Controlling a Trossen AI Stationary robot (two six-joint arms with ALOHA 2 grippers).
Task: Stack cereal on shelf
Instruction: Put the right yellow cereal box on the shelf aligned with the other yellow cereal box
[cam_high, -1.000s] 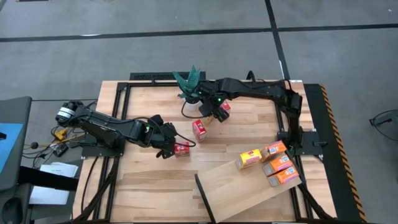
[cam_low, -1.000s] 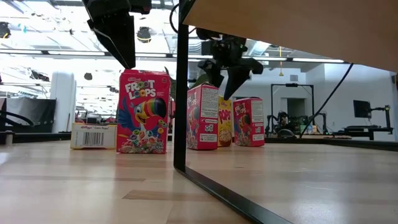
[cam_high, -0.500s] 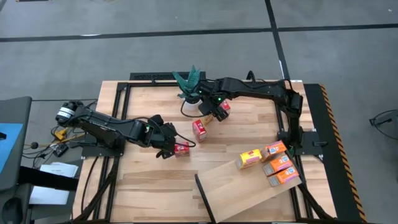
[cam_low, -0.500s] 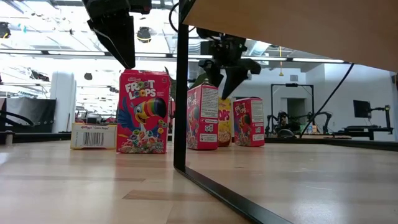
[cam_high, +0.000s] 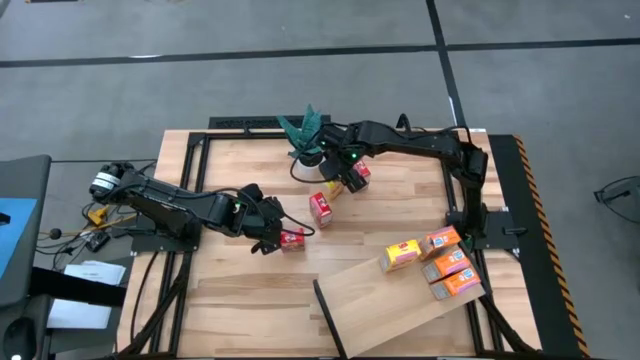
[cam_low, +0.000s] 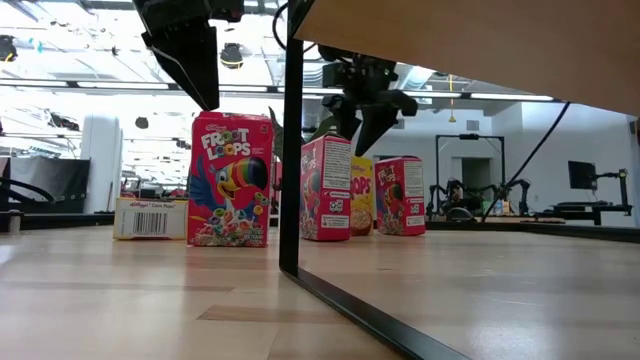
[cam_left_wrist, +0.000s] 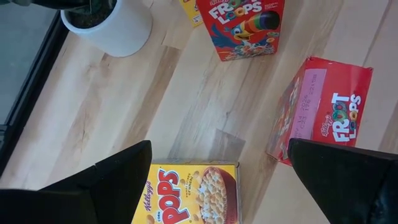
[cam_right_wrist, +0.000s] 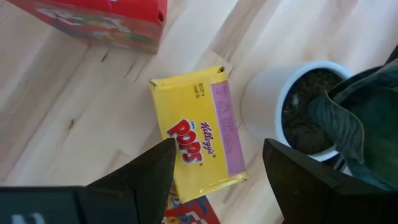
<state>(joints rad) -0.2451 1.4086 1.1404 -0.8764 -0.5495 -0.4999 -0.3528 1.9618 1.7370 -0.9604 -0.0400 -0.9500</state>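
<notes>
While the shelf (cam_low: 460, 45) cuts off the low view's top, the left hand gapes wide and the right is part open: right hand (cam_right_wrist: 214, 171) over a half-hidden yellow Pops box (cam_right_wrist: 198, 134), left hand (cam_left_wrist: 217, 171) empty.

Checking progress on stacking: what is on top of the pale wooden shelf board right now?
Four small cereal boxes lie on the pale wooden shelf board's right end: one yellow, three orange. Nothing covers the rest.

The right claw (cam_high: 340, 182) hovered part open over a yellow box (cam_right_wrist: 197, 134) hemmed by the potted plant (cam_high: 308, 140) and a red box (cam_high: 359, 173). Bare desk (cam_high: 240, 290) lay clear in front of the tilted shelf (cam_high: 395, 305).
</notes>
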